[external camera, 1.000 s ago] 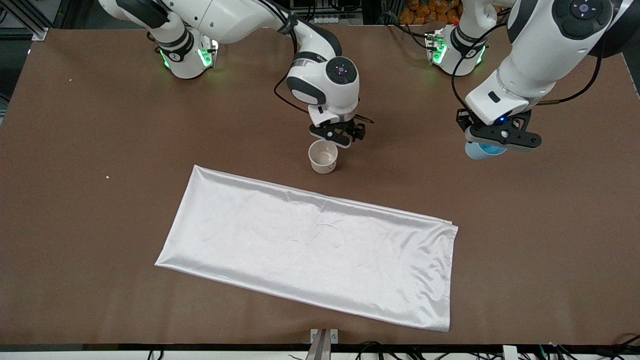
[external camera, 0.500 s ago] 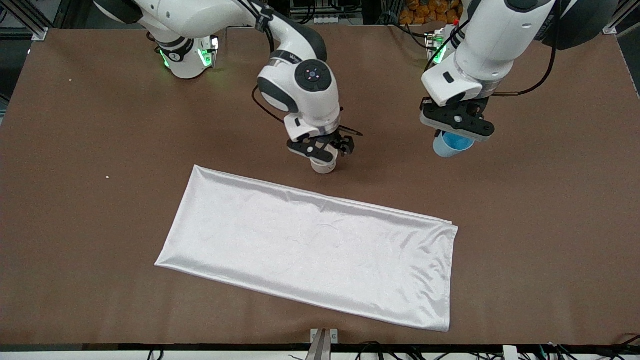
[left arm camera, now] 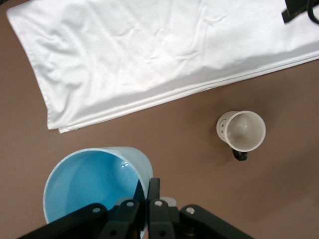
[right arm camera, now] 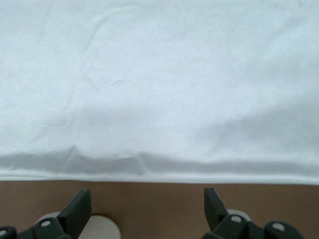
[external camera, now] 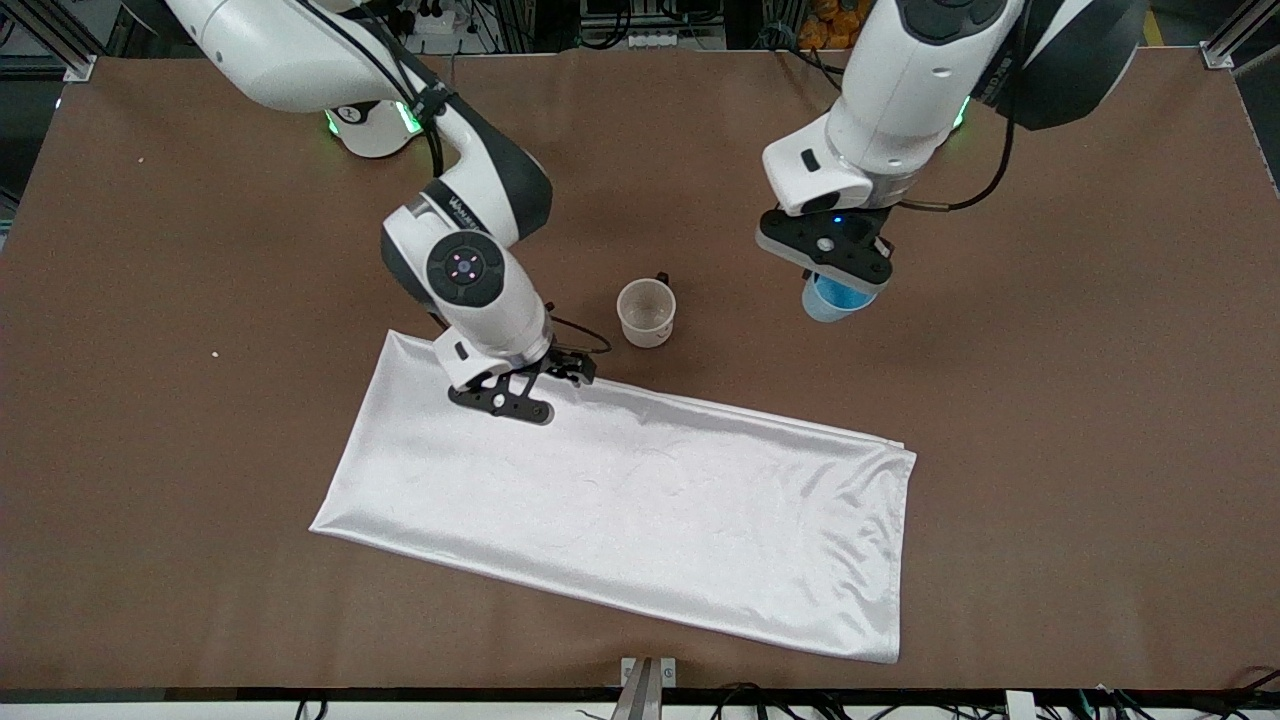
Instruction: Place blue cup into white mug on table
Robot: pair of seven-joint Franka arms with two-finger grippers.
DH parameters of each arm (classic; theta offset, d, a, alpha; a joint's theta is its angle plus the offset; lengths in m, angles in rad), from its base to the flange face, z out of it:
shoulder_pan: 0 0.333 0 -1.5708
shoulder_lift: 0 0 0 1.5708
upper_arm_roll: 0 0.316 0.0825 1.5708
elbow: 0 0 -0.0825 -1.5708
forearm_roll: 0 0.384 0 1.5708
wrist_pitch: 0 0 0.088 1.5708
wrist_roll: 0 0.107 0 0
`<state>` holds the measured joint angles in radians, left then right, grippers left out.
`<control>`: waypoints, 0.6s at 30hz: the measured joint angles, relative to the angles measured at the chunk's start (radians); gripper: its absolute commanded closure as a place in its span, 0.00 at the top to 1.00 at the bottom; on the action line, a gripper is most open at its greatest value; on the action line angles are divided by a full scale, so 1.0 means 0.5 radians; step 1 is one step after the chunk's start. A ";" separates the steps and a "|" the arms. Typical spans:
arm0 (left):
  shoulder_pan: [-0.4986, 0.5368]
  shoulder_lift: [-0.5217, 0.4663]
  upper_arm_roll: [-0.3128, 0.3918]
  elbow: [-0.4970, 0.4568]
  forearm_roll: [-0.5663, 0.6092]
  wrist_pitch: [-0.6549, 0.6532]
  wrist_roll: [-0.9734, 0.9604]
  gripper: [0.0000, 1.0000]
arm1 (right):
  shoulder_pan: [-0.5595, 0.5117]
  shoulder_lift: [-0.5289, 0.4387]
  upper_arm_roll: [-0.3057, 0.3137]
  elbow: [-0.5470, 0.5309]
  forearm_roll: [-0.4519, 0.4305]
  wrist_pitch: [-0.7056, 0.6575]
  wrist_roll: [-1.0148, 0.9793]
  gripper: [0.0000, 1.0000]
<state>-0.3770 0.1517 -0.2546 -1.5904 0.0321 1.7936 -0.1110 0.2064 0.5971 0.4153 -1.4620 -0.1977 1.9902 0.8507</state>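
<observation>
While left gripper hangs over table, jaws clamped on blue cup rim, white mug stands upright; right gripper spread wide over white cloth.

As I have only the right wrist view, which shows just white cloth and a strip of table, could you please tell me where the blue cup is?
Observer: The blue cup is pinched by its rim in the shut left gripper, in the air over the table.
Operator: Thank you. Is the white mug ready for it?
Observer: The white mug stands upright and empty on the table, its handle on the side farther from the front camera.
Operator: And is my gripper above it?
Observer: No, the right gripper hovers open over the white cloth's edge, beside the mug.
</observation>
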 measured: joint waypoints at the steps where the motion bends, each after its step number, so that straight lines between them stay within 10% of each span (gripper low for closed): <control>1: -0.022 0.020 -0.001 0.012 0.000 0.010 -0.006 0.00 | -0.003 -0.003 -0.047 0.000 0.013 0.000 -0.078 1.00; 10: -0.222 0.173 -0.005 0.044 0.043 0.215 -0.130 0.00 | -0.136 -0.096 -0.376 -0.059 0.070 -0.104 -0.853 1.00; 18: -0.441 0.320 -0.009 0.045 0.175 0.386 -0.388 0.00 | -0.260 -0.375 -0.427 -0.401 0.072 -0.067 -1.093 1.00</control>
<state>-0.5977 0.3116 -0.2589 -1.5678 0.1196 1.9867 -0.3051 0.0766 0.4097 0.2017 -1.6623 -0.1614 1.9569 0.3042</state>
